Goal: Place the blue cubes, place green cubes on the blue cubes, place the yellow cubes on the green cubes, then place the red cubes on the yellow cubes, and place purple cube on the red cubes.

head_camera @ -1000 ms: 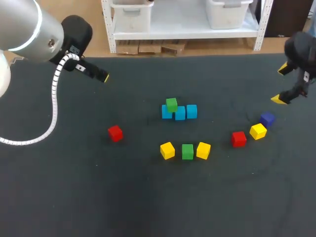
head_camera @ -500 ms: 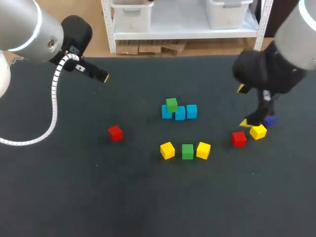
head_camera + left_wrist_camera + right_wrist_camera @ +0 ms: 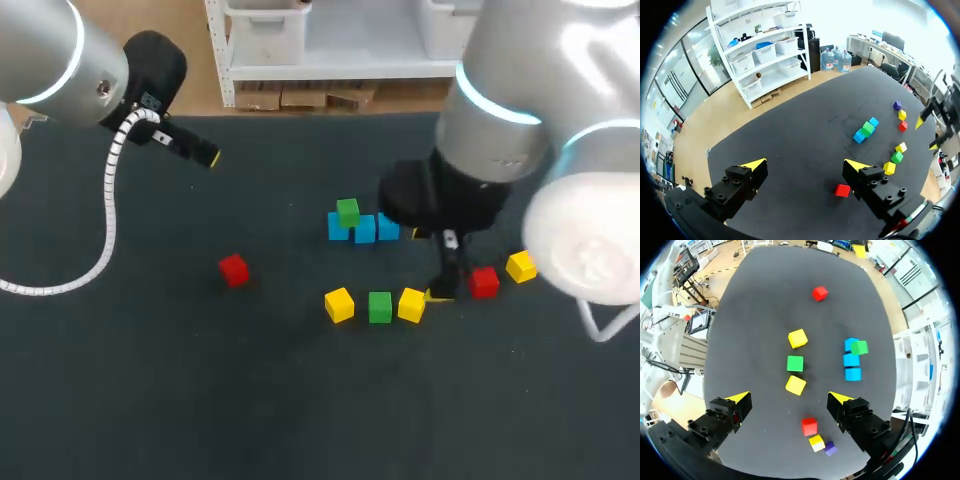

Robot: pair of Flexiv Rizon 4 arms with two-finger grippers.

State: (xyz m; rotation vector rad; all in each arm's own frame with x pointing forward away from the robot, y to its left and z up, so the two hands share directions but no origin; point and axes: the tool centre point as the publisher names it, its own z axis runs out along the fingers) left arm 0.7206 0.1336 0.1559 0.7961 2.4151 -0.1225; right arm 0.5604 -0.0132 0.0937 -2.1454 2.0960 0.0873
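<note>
Three blue cubes (image 3: 364, 229) stand in a row mid-table, and a green cube (image 3: 347, 211) sits on the leftmost one. In front of them lie a yellow cube (image 3: 339, 304), a green cube (image 3: 379, 306) and another yellow cube (image 3: 411, 304). A red cube (image 3: 484, 282) and a third yellow cube (image 3: 520, 266) lie to the right, with the purple cube (image 3: 830, 448) beside them. A second red cube (image 3: 233, 269) lies alone at the left. My right gripper (image 3: 430, 265) hangs open above the row's right end, holding nothing. My left gripper (image 3: 205, 155) stands open and high at the far left.
The table (image 3: 150, 380) is covered with a dark mat. My right arm's bulk hides the purple cube in the head view.
My right arm has swung in from the table's right edge to the middle, past the purple, yellow and red cubes. The left arm and all cubes have stayed still.
</note>
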